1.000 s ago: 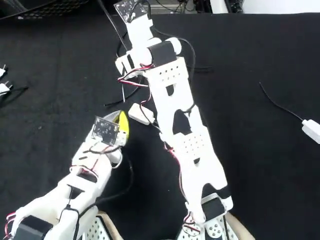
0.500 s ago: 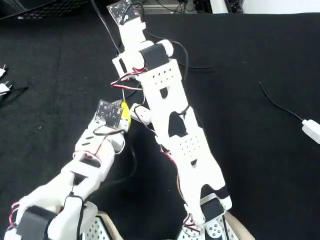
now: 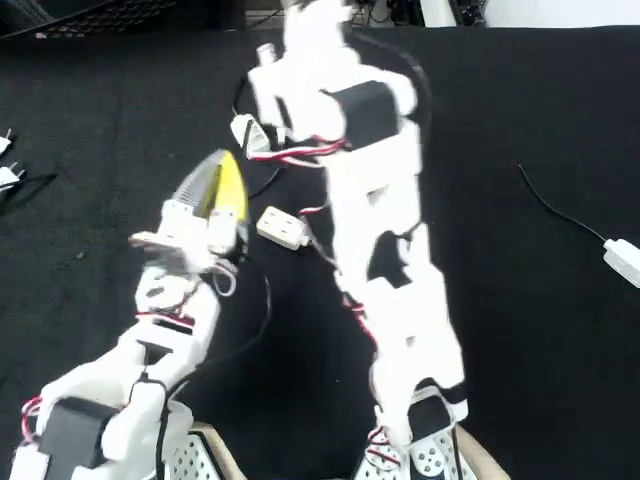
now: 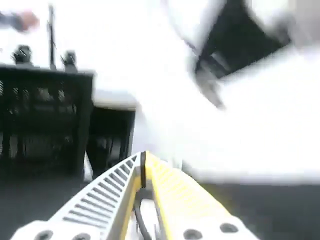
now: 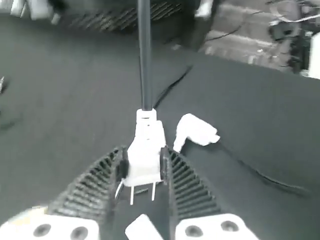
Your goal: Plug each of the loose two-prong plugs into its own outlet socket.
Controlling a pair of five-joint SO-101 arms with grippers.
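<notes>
plain black cloth covers the table (image 3: pixel 520 120). the left gripper (image 4: pixel 143 159) pairs a yellow finger (image 4: pixel 170 185) with a white finger (image 4: pixel 107 192) (both ridged alike). the right gripper (image 5: pixel 144 161) has dark ribbed faces around a white plug (image 5: pixel 146 145) on a black cord (image 5: pixel 144 60). at three o'clock on the table lies an outlet socket (image 3: pixel 622 260), also white.

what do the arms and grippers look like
The left arm and right arm are white plastic with black motors and red and black wires. The left gripper has one white ribbed finger and one yellow; the right gripper has two black ribbed fingers.
</notes>
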